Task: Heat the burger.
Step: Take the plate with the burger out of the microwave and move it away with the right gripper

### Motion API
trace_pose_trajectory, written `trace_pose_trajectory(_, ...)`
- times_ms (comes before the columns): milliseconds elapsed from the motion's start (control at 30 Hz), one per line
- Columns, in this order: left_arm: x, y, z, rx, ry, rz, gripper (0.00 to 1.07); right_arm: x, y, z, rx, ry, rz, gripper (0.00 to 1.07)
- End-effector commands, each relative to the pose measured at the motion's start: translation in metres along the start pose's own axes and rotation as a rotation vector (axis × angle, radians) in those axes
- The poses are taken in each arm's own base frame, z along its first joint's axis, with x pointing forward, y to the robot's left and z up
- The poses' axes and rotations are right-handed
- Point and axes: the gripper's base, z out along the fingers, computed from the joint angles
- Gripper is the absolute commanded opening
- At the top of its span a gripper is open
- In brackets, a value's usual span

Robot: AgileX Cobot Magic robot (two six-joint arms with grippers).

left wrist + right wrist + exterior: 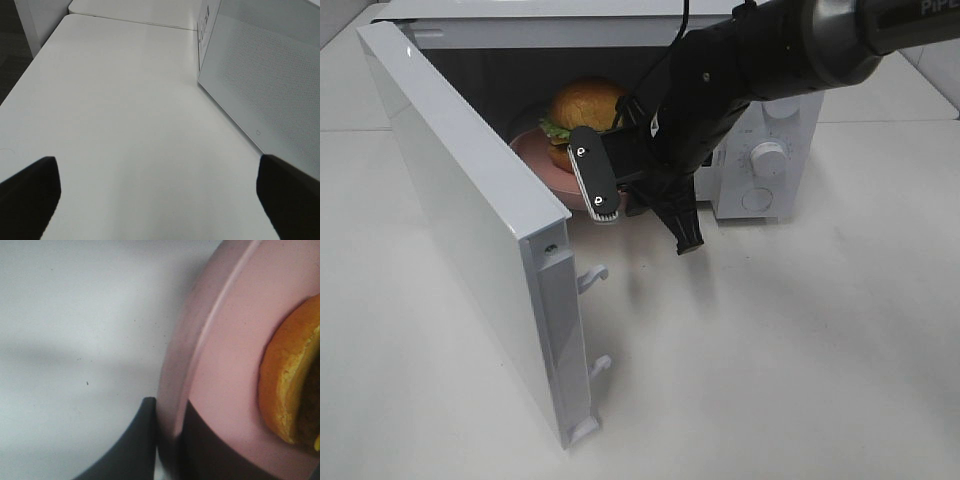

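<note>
The burger [585,108] sits on a pink plate [533,152] in the mouth of the open microwave [770,160]. My right gripper [167,440] is shut on the plate's near rim, one dark finger under it and one over it. The right wrist view shows the plate [235,340] and the edge of the orange-brown bun [285,385]. In the high view one of the right gripper's fingertips is hidden behind its wrist camera [595,180]. My left gripper [160,195] is open and empty over bare table, away from the burger, and does not show in the high view.
The microwave's door [470,200] stands swung wide open toward the front left, its latch hooks [592,278] pointing right. The left wrist view shows the door's outer face [265,75] close by. White table [800,350] spreads in front and to the right.
</note>
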Motion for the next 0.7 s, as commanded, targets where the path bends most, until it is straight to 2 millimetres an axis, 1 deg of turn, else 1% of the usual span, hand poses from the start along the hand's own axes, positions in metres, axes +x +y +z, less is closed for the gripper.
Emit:
trace_pose_trajectory(33, 0.001, 0.0, -0.001, -0.005, -0.007, -0.005, 1.0, 0.008, 0.0, -0.016, 0.081, 0.012, -0.036, 0.0)
trace_pose_trajectory(167, 0.001, 0.0, -0.001, -0.005, -0.007, -0.005, 1.0, 0.009, 0.006, -0.021, 0.106, 0.008, -0.052, 0.0)
trace_pose_trajectory(333, 0.001, 0.0, -0.001, -0.005, -0.007, -0.005, 1.0, 0.01, 0.017, -0.032, 0.145, -0.002, -0.078, 0.0)
trace_pose_trajectory(433, 0.001, 0.0, -0.001, -0.005, -0.007, -0.005, 1.0, 0.01, 0.018, -0.034, 0.151, -0.003, -0.078, 0.0)
trace_pose_trajectory(467, 0.001, 0.0, -0.001, -0.005, -0.007, -0.005, 1.0, 0.01, 0.02, -0.039, 0.165, -0.007, -0.075, 0.0)
trace_pose_trajectory(533, 0.001, 0.0, -0.001, -0.005, -0.007, -0.005, 1.0, 0.01, 0.022, -0.041, 0.167, -0.008, -0.077, 0.0)
trace_pose_trajectory(700, 0.001, 0.0, -0.001, -0.005, -0.007, -0.005, 1.0, 0.012, 0.034, -0.051, 0.161, -0.009, -0.085, 0.0)
